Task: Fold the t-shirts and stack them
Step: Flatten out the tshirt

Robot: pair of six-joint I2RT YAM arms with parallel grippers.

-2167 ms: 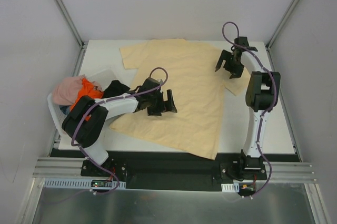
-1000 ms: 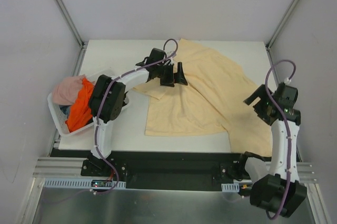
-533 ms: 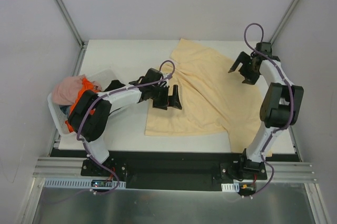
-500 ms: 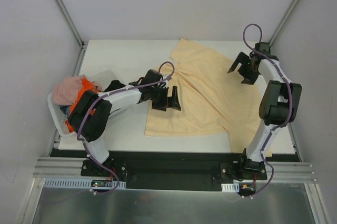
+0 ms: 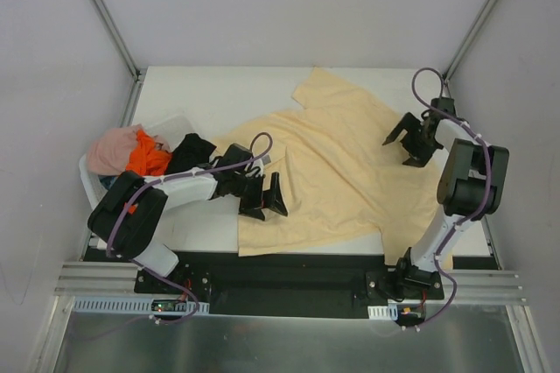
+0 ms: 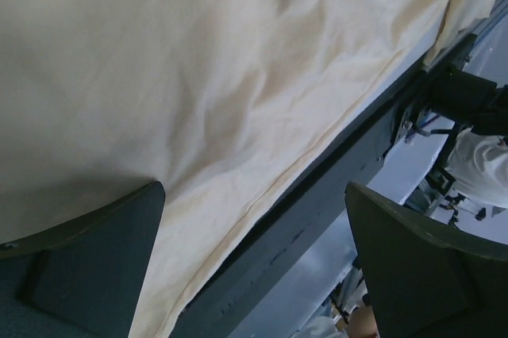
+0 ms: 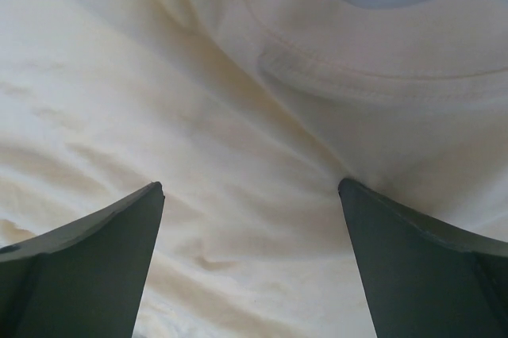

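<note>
The pale yellow-beige t-shirt [image 5: 337,163] lies spread and rumpled across the middle and right of the table, one corner hanging over the front edge. My left gripper [image 5: 264,200] is open and empty, low over the shirt's near left part; its wrist view shows the shirt's hem [image 6: 230,108] and the table's front edge. My right gripper [image 5: 404,140] is open and empty over the shirt's right side; its wrist view shows wrinkled cloth [image 7: 238,155] with a seam. The pink [image 5: 112,150], orange [image 5: 149,156] and black [image 5: 192,151] t-shirts lie bunched in the basket at the left.
The white plastic basket [image 5: 90,182] stands at the table's left edge. The black front rail [image 5: 289,272] runs along the near edge. Grey walls and slanted frame posts close in the back and sides.
The shirt was pulled from a flat spread into a rumpled spread shifted right. My left gripper has moved back toward the near left; my right gripper has moved a little nearer on the right side.
</note>
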